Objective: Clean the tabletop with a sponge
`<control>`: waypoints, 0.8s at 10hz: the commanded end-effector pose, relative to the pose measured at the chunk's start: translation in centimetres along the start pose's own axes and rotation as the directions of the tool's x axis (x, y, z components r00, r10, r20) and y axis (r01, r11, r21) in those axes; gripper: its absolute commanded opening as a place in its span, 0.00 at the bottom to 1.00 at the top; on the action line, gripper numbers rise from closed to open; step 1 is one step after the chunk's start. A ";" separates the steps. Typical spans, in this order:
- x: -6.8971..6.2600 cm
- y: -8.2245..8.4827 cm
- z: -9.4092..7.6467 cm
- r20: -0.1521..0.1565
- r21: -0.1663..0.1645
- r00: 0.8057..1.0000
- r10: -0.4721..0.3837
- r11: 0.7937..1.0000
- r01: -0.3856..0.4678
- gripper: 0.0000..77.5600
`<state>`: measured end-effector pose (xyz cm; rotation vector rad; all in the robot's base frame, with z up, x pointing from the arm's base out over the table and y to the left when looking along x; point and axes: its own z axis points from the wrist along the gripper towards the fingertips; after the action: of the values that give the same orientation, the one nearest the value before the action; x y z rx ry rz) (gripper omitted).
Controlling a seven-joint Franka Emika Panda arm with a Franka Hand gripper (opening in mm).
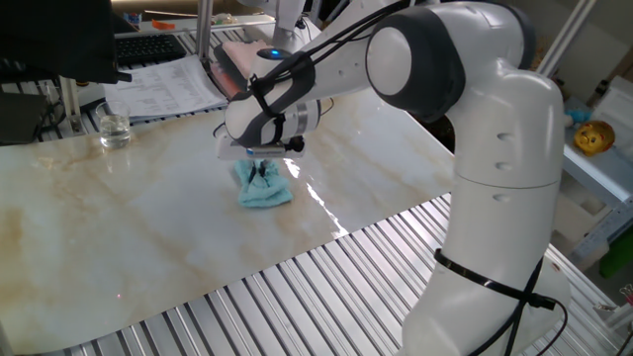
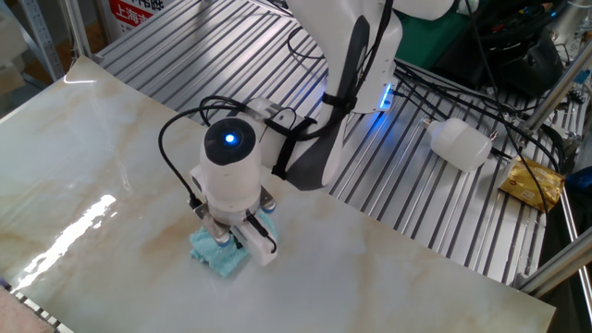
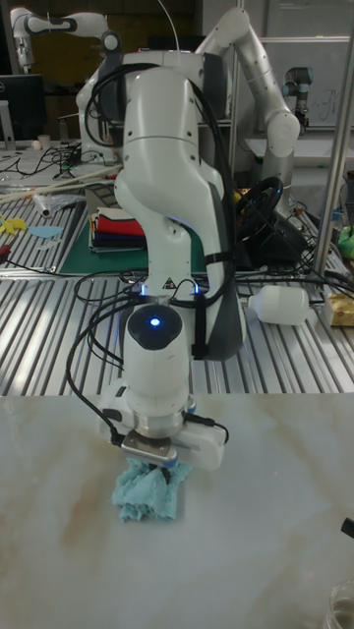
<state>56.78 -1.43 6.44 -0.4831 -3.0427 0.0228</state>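
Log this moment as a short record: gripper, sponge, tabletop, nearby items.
gripper: gripper pointing down, shut on the sponge
sponge: light blue, crumpled sponge pressed flat against the tabletop
tabletop: cream marble-look tabletop with faint brown streaks, glare stripe beside the sponge
nearby items: glass jar at the far edge; white plastic bottle lying on the metal slats

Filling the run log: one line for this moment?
phase: wiping | hand: shut on sponge | sponge: pressed on tabletop
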 end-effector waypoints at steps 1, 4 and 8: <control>-0.7 1.0 0.1 0.003 -0.002 1.000 -0.004 1.000 0.004 0.02; -1.6 1.6 0.0 0.002 0.000 1.000 -0.012 1.000 0.012 0.02; -2.8 2.4 0.0 0.000 0.002 1.000 -0.022 1.000 0.022 0.02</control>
<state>59.94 -0.13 6.30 -0.4563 -3.0415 0.0260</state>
